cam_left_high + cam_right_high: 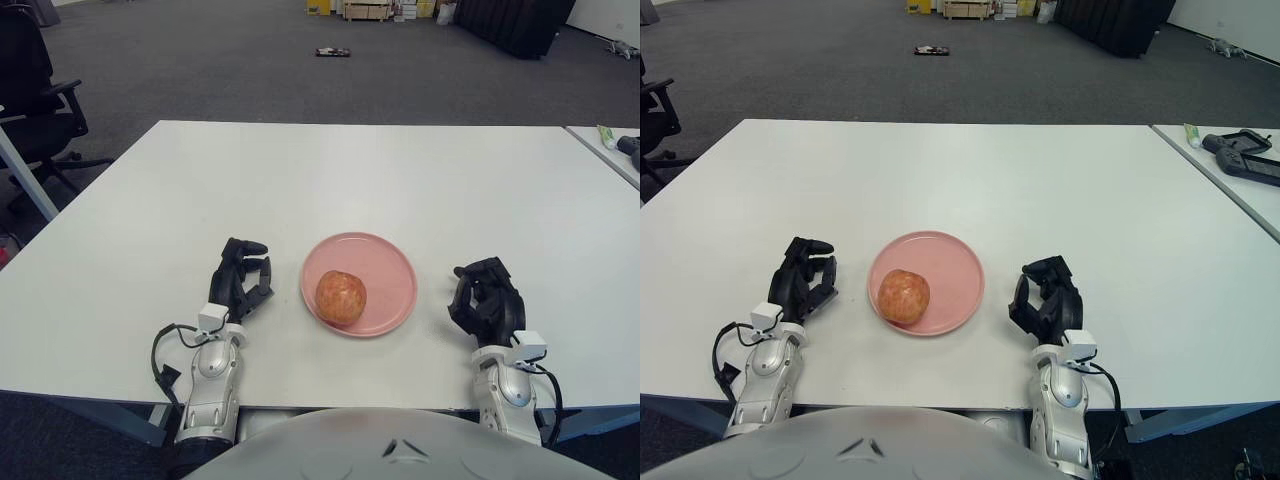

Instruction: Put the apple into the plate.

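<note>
Apple: I am seeing the apple (340, 297) sitting inside the pink plate (390, 262), toward the plate's near-left part, with no hand touching it.
Plate: it is lying flat on the white table (360, 170), between my two hands and close to the table's near edge.
Left hand: my left hand (240, 277) is showing just left of the plate, apart from its rim; its fingers are loosely bent and holding nothing.
Right hand: my right hand (485, 302) is showing to the right of the plate, with a clear gap of table between them; its fingers are curling inward toward the palm and gripping nothing.
Surroundings: I am looking past the table's far edge at grey floor, with a black office chair (35, 90) standing off the left corner and a second table's corner (610, 150) showing at the right.
</note>
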Robot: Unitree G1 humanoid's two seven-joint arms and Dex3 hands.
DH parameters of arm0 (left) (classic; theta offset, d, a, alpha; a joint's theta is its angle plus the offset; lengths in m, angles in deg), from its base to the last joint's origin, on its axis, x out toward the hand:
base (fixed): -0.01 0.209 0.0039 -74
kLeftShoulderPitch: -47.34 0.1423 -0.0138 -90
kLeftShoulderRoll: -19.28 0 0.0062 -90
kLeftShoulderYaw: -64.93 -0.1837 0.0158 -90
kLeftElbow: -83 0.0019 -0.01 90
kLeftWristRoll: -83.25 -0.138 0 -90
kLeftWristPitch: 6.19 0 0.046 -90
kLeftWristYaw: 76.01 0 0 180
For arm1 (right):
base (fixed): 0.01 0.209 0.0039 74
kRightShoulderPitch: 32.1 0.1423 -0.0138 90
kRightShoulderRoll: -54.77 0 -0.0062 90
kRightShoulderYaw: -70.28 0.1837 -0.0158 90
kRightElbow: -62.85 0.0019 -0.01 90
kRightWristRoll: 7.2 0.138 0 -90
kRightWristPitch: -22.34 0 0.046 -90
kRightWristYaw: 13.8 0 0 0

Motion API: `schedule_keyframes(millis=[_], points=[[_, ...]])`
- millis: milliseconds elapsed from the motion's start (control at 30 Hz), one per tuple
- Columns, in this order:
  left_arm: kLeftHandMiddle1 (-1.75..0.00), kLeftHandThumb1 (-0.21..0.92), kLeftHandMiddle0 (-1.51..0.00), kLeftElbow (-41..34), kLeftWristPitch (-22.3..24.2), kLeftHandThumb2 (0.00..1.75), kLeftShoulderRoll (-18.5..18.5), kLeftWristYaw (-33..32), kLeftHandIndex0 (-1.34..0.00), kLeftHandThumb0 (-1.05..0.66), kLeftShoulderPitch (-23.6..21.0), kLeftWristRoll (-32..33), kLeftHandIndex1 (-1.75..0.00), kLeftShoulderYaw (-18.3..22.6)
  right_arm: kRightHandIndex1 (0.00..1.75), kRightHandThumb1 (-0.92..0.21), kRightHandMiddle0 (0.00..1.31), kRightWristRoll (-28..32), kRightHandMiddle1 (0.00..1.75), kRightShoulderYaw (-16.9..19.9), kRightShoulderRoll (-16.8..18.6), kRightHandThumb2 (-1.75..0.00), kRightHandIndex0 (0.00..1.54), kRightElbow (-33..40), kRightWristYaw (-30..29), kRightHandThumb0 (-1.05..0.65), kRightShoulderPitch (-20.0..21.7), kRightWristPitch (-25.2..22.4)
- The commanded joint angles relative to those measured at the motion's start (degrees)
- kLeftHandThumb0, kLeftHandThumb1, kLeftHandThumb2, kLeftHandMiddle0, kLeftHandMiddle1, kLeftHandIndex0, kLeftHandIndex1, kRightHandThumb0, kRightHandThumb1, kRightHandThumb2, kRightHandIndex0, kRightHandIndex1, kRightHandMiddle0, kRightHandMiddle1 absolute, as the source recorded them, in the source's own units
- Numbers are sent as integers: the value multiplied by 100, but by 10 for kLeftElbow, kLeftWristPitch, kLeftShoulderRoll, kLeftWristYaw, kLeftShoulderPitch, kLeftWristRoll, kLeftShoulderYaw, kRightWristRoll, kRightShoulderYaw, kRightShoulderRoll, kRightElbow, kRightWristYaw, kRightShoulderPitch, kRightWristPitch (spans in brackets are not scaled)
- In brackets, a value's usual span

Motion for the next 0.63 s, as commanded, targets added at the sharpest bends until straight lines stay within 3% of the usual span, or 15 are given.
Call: schedule_keyframes(millis=[0, 600], points=[[-174, 67, -55, 6, 18, 88, 0, 2, -35, -39, 6, -1, -175, -2, 134, -50, 46, 2, 175, 0, -2, -109, 62, 9, 2, -42, 6, 0], [-175, 65, -55, 1, 18, 90, 3, 1, -36, -39, 6, -10, -175, -5, 133, -50, 46, 2, 175, 1, -4, -109, 62, 6, 8, -42, 7, 8]])
